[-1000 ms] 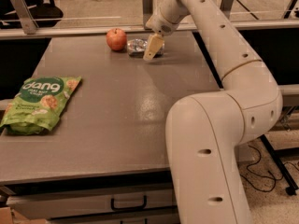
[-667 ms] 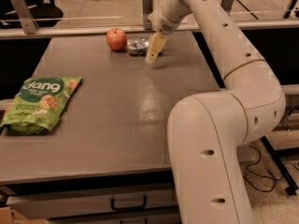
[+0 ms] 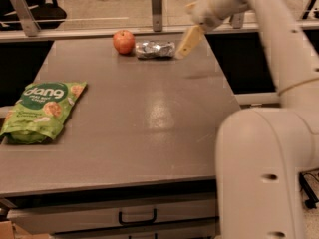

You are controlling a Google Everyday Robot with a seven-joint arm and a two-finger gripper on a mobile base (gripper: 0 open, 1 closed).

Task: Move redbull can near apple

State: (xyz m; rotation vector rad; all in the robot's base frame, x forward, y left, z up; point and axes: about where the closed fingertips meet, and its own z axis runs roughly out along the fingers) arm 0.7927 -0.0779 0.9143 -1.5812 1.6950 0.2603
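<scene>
The redbull can (image 3: 155,49), a crumpled silver and blue can, lies on its side at the far edge of the grey table (image 3: 149,113). It rests just right of the red-orange apple (image 3: 123,41), with a small gap between them. My gripper (image 3: 183,48) hangs just right of the can, lifted a little off the table and apart from the can. It is open and holds nothing. The arm reaches in from the upper right.
A green snack bag (image 3: 42,111) lies flat at the table's left side. A rail with metal posts (image 3: 157,1) runs behind the far edge. The robot's white body (image 3: 264,173) fills the lower right. Drawers (image 3: 137,217) sit under the front edge.
My gripper was down at the can's right end beside the apple. It has now risen and drawn back to the right. The can stays beside the apple.
</scene>
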